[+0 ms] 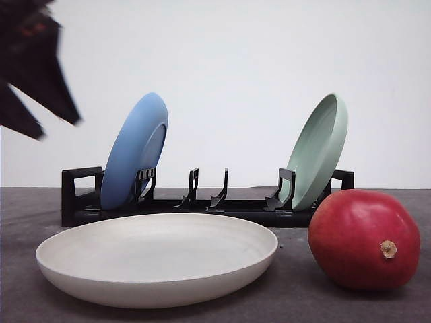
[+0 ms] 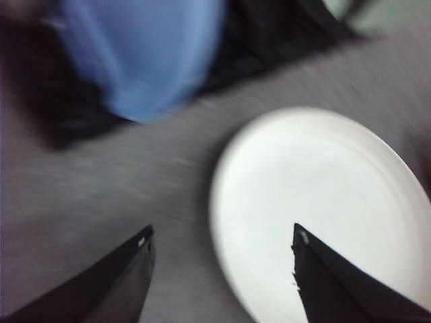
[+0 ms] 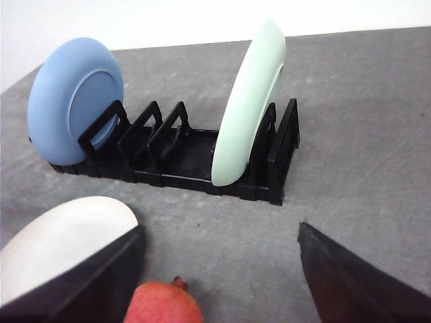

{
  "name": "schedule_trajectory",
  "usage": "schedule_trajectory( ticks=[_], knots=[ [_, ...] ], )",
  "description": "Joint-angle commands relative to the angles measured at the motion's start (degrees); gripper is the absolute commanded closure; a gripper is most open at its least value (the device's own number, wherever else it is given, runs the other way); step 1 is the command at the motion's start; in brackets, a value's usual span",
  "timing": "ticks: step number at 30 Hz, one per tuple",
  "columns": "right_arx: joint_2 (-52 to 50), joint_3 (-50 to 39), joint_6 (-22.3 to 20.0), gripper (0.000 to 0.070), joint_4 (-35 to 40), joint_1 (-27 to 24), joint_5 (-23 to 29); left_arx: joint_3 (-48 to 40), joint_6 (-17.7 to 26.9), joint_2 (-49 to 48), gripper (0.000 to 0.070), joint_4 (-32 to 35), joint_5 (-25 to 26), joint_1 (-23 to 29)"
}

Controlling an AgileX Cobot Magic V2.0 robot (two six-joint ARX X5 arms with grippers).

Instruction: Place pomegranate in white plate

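Glossy red skin marks the pomegranate (image 1: 363, 239) as a smooth, rigid, probably fairly heavy fruit that may slip under narrow contact. It rests on the grey table (image 1: 20, 222), just to the right of the white plate (image 1: 156, 259) and apart from it, with its stem nub facing the front camera. Recommended hold: across the widest part of the body, clear of the nub. In the right wrist view the right gripper (image 3: 219, 252) is spread wide, empty, with the fruit low between its fingers. The left gripper (image 2: 219, 259) is likewise wide open and empty, hanging over the plate's edge, its picture blurred.
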Motion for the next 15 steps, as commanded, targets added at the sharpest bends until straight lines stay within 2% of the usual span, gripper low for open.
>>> schedule_trajectory(
  ticks=[1,5,8,15],
  knots=[
    [0.2,1.0,3.1,0.0246,0.5,0.2,-0.2,1.1,-0.5,-1.5,0.031,0.3,0.2,2.8],
    [0.8,1.5,5.7,0.0246,-0.4,0.5,-2.1,1.1,-0.6,-6.0,0.031,0.1,0.0,8.7],
    [3.1,3.2,6.2,0.0246,-3.5,1.4,-2.2,1.1,-0.8,-8.1,0.031,-0.5,0.0,10.3],
    [13.0,7.4,7.3,0.0246,-11.6,5.4,4.3,1.1,-0.8,-9.1,0.031,-0.5,0.0,10.4]
  ],
)
